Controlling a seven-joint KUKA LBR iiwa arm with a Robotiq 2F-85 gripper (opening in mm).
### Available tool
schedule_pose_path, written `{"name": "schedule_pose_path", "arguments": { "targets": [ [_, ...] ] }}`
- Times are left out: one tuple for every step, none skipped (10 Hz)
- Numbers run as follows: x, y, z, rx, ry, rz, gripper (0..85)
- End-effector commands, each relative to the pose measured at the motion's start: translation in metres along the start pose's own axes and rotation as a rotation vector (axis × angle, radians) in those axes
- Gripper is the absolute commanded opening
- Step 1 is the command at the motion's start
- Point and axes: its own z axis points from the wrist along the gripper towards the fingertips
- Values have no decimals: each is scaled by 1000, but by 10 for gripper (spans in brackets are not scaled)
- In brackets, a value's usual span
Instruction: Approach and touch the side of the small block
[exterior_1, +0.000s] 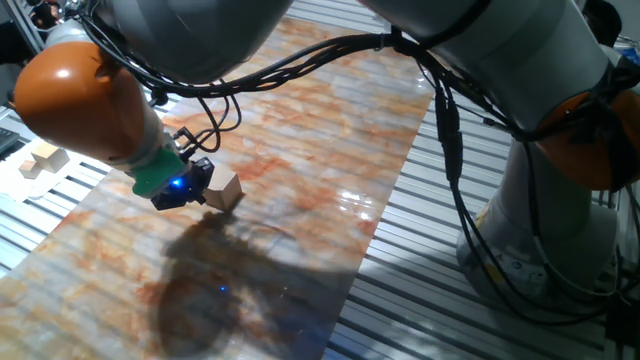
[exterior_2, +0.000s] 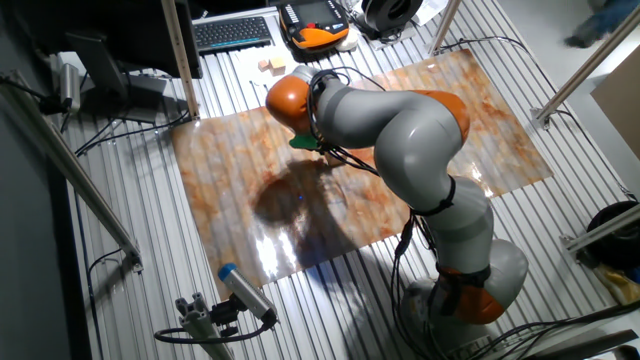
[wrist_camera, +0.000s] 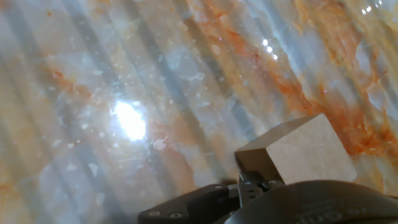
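Note:
The small block (exterior_1: 226, 190) is a light-tan wooden cube on the marbled orange-and-white mat (exterior_1: 300, 120). In the hand view the small block (wrist_camera: 298, 152) lies at the lower right. My gripper (exterior_1: 204, 192) comes at it low from the left, and its fingers look pressed together with nothing between them. Its tip (wrist_camera: 252, 183) is right at the cube's shaded near side. I cannot tell whether it touches the cube or stops a hair short. In the other fixed view the arm's green wrist ring (exterior_2: 303, 143) shows, but the block is partly hidden behind the arm.
Two pale wooden blocks on white paper (exterior_1: 42, 158) lie off the mat's left edge and also show in the other fixed view (exterior_2: 268, 64). A keyboard (exterior_2: 232, 32) and an orange-black pendant (exterior_2: 318, 22) lie beyond them. Black cables (exterior_1: 440, 100) hang from the arm over the mat.

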Motion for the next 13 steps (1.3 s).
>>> {"name": "schedule_pose_path", "arguments": {
  "targets": [
    [-1,-3,2,-2,-2,-8,0],
    [-1,-6,4,-6,-4,-13,0],
    [-1,-7,5,-4,-5,-18,0],
    [-2,-7,6,2,-8,-19,0],
    [-2,-7,5,2,-8,-20,0],
    [-2,-6,3,-48,12,2,0],
    [-2,-4,0,-131,44,47,0],
    [-2,-2,-4,-140,49,55,0],
    [-1,1,-9,-144,55,60,0],
    [-1,3,-14,-168,69,72,0],
    [0,6,-20,-190,82,87,0],
    [1,9,-26,-206,97,93,0],
    [0,12,-33,-220,113,92,0]
  ]
}}
